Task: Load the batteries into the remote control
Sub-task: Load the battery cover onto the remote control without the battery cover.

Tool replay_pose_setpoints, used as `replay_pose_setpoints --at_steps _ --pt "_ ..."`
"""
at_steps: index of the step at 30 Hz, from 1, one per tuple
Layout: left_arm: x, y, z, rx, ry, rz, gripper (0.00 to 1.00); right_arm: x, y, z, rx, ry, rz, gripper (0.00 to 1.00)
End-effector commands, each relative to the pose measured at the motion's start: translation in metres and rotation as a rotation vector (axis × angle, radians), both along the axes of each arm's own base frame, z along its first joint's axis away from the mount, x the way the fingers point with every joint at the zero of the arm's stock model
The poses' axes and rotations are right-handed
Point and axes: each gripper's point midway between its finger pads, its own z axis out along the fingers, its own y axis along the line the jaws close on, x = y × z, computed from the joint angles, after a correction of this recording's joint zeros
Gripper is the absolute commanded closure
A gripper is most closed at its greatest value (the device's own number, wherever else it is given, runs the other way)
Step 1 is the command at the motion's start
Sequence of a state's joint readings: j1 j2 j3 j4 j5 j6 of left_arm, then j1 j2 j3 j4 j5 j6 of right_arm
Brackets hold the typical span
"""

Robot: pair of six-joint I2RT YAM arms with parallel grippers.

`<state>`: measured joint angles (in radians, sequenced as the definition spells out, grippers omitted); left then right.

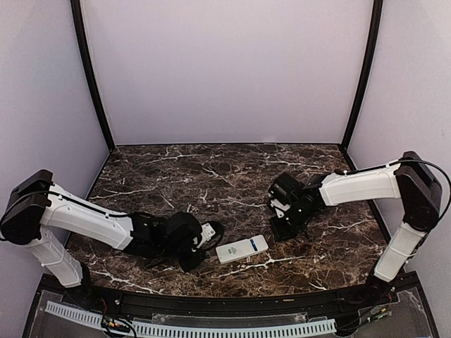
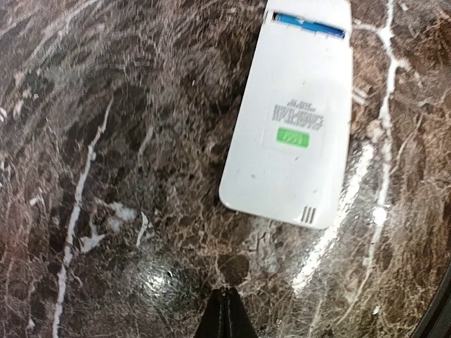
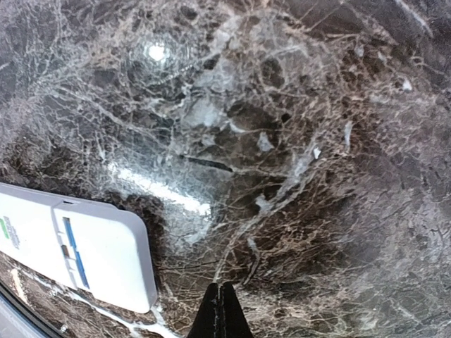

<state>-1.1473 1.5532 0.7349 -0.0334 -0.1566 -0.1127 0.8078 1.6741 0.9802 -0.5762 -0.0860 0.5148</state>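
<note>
The white remote control lies back-up on the marble table, near the front middle. A small label with a green patch is on its back. A thin blue strip, seemingly a battery, shows in a narrow opening at the remote's far end, and it also shows in the right wrist view. No loose battery is in view. My left gripper is shut and empty just left of the remote, its tips a little short of the near end. My right gripper is shut and empty, up and right of the remote, tips over bare table.
The dark marble tabletop is enclosed by pale walls at the back and both sides. A black rail runs along the front edge.
</note>
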Motion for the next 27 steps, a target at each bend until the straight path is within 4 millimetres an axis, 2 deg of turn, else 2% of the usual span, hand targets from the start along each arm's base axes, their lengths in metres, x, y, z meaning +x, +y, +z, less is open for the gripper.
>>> replay_pose_setpoints --at_steps 1,6,16,21,27 --pt "-0.005 0.018 -0.031 0.125 0.062 0.039 1.00 -0.002 0.003 -0.010 -0.029 0.006 -0.003 1.00" --pt "-0.011 0.011 -0.042 0.131 0.109 0.011 1.00 -0.005 0.000 -0.018 -0.064 0.008 -0.004 1.00" --pt "-0.024 -0.003 -0.045 0.083 0.182 -0.046 1.00 -0.011 0.001 -0.025 -0.150 -0.007 0.028 1.00" --pt "-0.031 -0.010 -0.048 0.061 0.221 -0.072 1.00 -0.018 0.010 -0.030 -0.184 -0.003 0.063 1.00" --pt "-0.033 -0.016 -0.052 0.055 0.240 -0.087 1.00 -0.029 0.032 -0.029 -0.176 0.005 0.103 1.00"
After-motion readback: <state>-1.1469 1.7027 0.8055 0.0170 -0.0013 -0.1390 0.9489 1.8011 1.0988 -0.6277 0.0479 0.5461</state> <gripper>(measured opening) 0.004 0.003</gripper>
